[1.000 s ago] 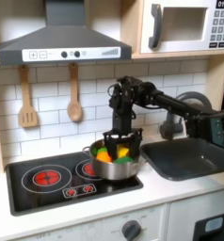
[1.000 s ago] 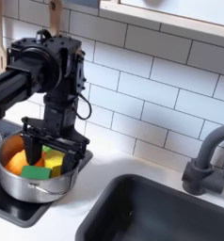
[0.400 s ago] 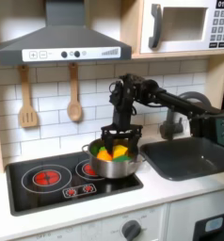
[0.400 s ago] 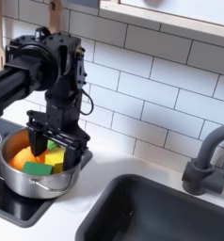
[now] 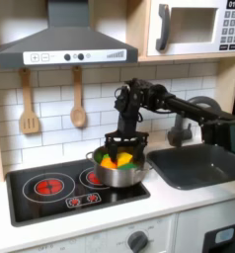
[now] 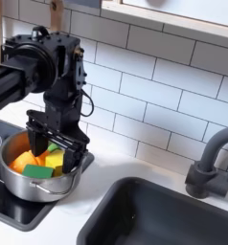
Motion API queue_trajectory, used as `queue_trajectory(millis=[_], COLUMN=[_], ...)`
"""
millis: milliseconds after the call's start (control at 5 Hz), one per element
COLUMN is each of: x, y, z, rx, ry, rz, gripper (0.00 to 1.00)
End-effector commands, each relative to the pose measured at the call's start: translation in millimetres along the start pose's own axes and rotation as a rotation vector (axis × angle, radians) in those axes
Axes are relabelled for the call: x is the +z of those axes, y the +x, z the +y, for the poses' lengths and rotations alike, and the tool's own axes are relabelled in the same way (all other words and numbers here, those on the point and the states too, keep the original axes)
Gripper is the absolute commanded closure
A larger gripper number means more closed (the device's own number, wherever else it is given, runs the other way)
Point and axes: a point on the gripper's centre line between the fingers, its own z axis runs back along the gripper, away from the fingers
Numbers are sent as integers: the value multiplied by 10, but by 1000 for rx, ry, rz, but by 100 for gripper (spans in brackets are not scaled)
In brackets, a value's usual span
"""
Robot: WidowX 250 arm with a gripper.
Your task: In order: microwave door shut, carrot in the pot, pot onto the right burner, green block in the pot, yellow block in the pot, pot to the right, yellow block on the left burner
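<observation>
The white microwave door (image 5: 192,28) at the top right of the first exterior view is closed. The steel pot (image 5: 121,179) (image 6: 32,188) sits on the black cooktop, covering part of the right burner (image 5: 92,178). Inside it lie the orange carrot (image 6: 19,160), the green block (image 6: 35,171) and the yellow block (image 6: 57,162). My gripper (image 5: 122,150) (image 6: 53,145) points straight down into the pot, open, with its fingers spread beside the blocks and holding nothing. The left burner (image 5: 48,184) is bare.
A dark sink (image 5: 200,164) (image 6: 154,215) with a grey faucet (image 6: 210,163) lies to the right of the pot in both exterior views. A wooden spatula (image 5: 29,104) and spoon (image 5: 78,101) hang on the tiled wall under the range hood (image 5: 65,44).
My gripper has lifted a little inside the pot. The blocks and carrot stay in it.
</observation>
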Motion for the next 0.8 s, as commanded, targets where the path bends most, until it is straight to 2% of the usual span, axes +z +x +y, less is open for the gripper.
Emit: queue_trajectory(millis=[0,200,400,600], x=[-32,-31,14,-21], y=[90,145,187,170], z=[39,-101,-52,-15], rx=[-76,-112,-121,-108], ry=[6,-23,-28,-55], rz=[-52,-62,-98,-108], gripper=[0,0,0,0])
